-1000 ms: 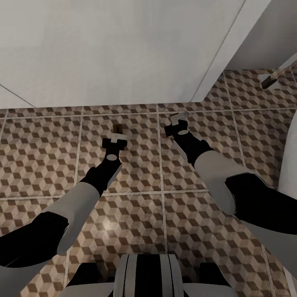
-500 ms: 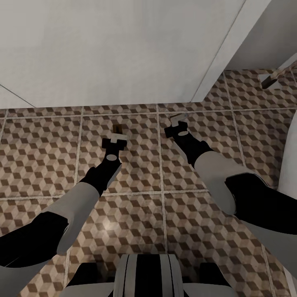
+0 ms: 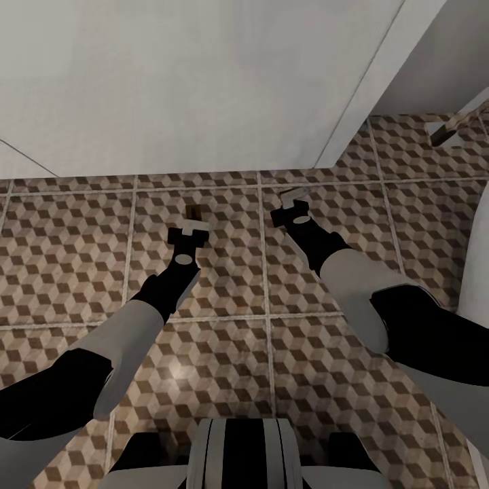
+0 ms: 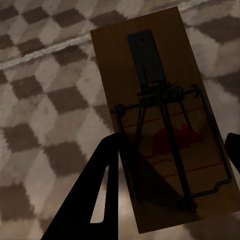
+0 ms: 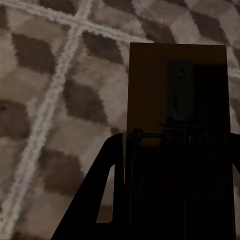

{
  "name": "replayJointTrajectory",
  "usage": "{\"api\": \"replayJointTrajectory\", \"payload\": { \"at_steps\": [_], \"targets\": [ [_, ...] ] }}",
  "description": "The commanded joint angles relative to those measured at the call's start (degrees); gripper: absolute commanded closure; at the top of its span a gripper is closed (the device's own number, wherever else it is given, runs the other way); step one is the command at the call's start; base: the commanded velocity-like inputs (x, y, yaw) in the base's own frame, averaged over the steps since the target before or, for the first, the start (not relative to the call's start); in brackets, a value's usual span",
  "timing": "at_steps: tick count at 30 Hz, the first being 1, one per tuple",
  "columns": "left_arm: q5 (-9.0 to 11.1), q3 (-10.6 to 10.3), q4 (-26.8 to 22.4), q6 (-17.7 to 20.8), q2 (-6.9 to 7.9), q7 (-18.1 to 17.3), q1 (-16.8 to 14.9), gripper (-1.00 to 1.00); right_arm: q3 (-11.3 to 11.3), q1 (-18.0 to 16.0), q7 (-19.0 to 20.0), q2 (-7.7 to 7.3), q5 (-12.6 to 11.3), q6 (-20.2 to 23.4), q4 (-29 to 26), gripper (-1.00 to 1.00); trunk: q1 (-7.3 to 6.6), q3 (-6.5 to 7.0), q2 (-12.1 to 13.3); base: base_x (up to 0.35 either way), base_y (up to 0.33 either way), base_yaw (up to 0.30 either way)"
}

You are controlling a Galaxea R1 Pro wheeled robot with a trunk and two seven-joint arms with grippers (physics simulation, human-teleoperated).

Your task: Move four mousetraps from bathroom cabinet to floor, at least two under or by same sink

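My left gripper (image 3: 191, 224) hangs low over the bathroom floor (image 3: 81, 244), its fingers shut on the long edges of a dark-brown mousetrap (image 3: 193, 214). In the left wrist view that mousetrap (image 4: 165, 100) lies flat between the black fingers (image 4: 102, 195), with its wire spring and red mark facing up. My right gripper (image 3: 293, 201) is a tile further right and holds a second mousetrap (image 5: 175, 90) the same way, close above the tiles. A wide white unit (image 3: 204, 81) rises just behind both hands. I cannot tell whether it is the sink's vanity or the cabinet.
A white rounded fixture (image 3: 477, 258) stands at the right edge of the head view. A small brown and white object (image 3: 445, 130) lies on the tiles at the far right. My own base (image 3: 238, 455) is at the bottom, with patterned tiles between it and the hands.
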Motion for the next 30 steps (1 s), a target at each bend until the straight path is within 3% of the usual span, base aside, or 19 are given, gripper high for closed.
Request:
{"api": "replayJointTrajectory", "payload": {
  "at_steps": [1,13,30],
  "targets": [
    [-0.56,-0.22,0.07,0.06,0.01,0.55,-0.04,1.00,0.27,0.00,-0.18,0.00,0.48,0.56,-0.06,1.00,-0.01,-0.02,-0.01,0.000,0.000,0.000],
    [-0.49,-0.30,0.07,0.06,-0.07,0.55,-0.05,1.00,0.33,-0.06,-0.18,0.00,0.48,5.46,0.10,1.00,-0.01,-0.02,-0.01,0.000,0.000,0.000],
    [-0.52,-0.30,0.10,0.06,-0.07,0.55,-0.04,1.00,0.33,-0.06,-0.18,0.00,0.48,6.83,0.10,1.00,-0.01,-0.02,-0.01,0.000,0.000,0.000]
  ]
}}
